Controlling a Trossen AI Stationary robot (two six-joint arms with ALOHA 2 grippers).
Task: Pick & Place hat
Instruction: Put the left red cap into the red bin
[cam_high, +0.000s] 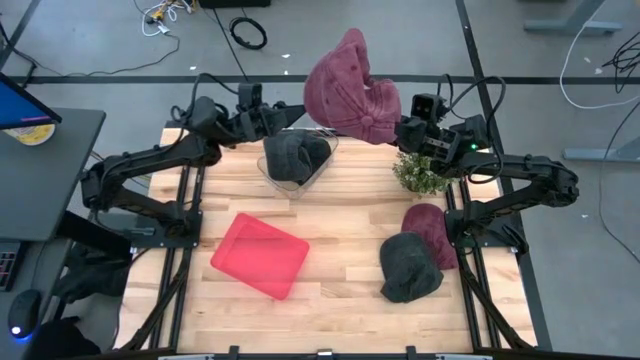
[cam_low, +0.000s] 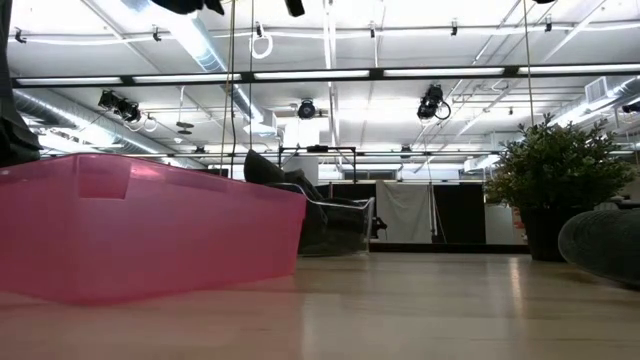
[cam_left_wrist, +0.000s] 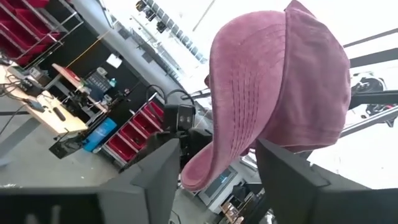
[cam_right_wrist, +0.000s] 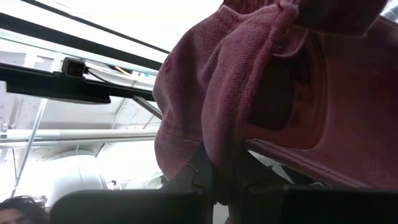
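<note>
The hat is a dusty-pink corduroy cap (cam_high: 352, 88) – soft, ribbed, with stitched rows on the brim – and it's up in the air over the far edge of the counter (cam_high: 340, 290), not resting on anything. The right gripper (cam_high: 405, 128) has its jaws clenched on the cap's fabric, which the right wrist view shows bunched between the fingers. The left gripper (cam_high: 296, 117) sits just beside the cap with its jaws released – the left wrist view shows the brim hanging in the gap between them.

From above you also get a dark cap in a clear bin (cam_high: 296, 158), a pink tray (cam_high: 259, 255), a small plant (cam_high: 419, 173) and two more caps (cam_high: 420, 252). The low view misses the held cap entirely.
</note>
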